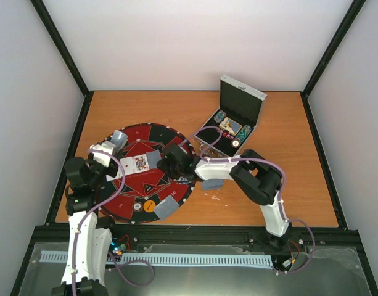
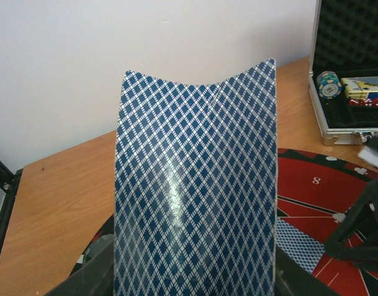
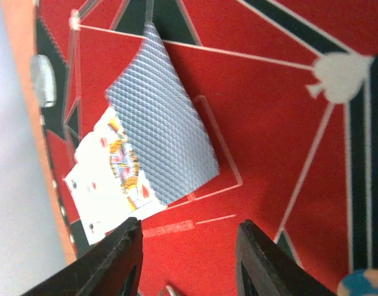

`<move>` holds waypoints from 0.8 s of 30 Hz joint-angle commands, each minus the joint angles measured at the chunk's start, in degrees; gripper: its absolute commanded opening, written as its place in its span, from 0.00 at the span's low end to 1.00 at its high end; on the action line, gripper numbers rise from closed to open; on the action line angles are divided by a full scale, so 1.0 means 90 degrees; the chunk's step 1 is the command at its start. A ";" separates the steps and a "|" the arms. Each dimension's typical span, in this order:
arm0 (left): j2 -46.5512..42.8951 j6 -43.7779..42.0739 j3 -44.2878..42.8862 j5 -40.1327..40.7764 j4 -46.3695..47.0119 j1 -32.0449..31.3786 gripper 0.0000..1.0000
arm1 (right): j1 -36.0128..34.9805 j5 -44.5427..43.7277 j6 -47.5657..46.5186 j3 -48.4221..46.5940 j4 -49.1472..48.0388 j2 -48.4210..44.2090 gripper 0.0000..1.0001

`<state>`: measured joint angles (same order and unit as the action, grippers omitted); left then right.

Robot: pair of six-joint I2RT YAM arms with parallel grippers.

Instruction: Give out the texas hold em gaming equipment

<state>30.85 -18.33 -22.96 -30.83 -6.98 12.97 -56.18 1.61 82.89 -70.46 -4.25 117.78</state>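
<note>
My left gripper (image 2: 195, 285) is shut on blue diamond-backed playing cards (image 2: 195, 185), which bow upward and fill the left wrist view; from above they show at the mat's far left (image 1: 119, 138). My right gripper (image 3: 189, 259) hangs open over the mat's red middle (image 3: 269, 154), with nothing between its fingers. Just beyond it a face-down card (image 3: 161, 132) overlaps face-up cards (image 3: 108, 179). Another face-down card (image 1: 167, 208) lies at the mat's near rim. Poker chips (image 2: 328, 84) sit in the case.
The open silver case (image 1: 235, 123) stands at the back right, lid up. The round red-and-black mat (image 1: 115, 213) covers the left half of the wooden table. Small discs (image 1: 149, 206) rest near its front rim. Black frame posts border the table.
</note>
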 commanded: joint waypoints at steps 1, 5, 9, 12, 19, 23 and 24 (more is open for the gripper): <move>-0.0053 -0.0070 0.0011 -0.0447 0.0065 -0.0034 0.40 | 0.0051 -0.0195 -0.1589 -0.0082 0.0389 -0.0835 0.49; -0.0069 -0.0248 0.0058 -0.1105 -0.0079 -0.0033 0.40 | 0.0141 -0.0937 -0.3318 0.0000 0.0763 -0.1801 0.65; -0.0040 -0.0525 0.0067 -0.1770 -0.0311 -0.0033 0.40 | 0.0394 -0.1030 -0.5506 -0.0173 0.1271 -0.2548 0.84; -0.0088 -0.1612 -0.0043 -0.2460 -0.1052 -0.0032 0.40 | 0.0917 0.0543 -0.6971 -0.0603 0.1781 -0.2780 0.95; 0.0126 -0.3689 -0.0423 -0.2444 -0.1981 -0.0035 0.40 | 0.1211 0.4102 -0.8764 -0.1936 0.2908 -0.2441 1.00; 0.0183 -0.3839 -0.0531 -0.2684 -0.2094 -0.0030 0.40 | 0.1021 0.4444 -0.9009 -0.2525 0.3349 -0.1900 0.99; 0.0206 -0.3820 -0.0542 -0.2709 -0.2104 -0.0032 0.40 | 0.0955 0.4478 -0.9075 -0.2620 0.3360 -0.1776 0.99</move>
<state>32.53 -47.05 -24.69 -51.05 -23.97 12.84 -45.69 32.42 8.27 -90.78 19.86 96.86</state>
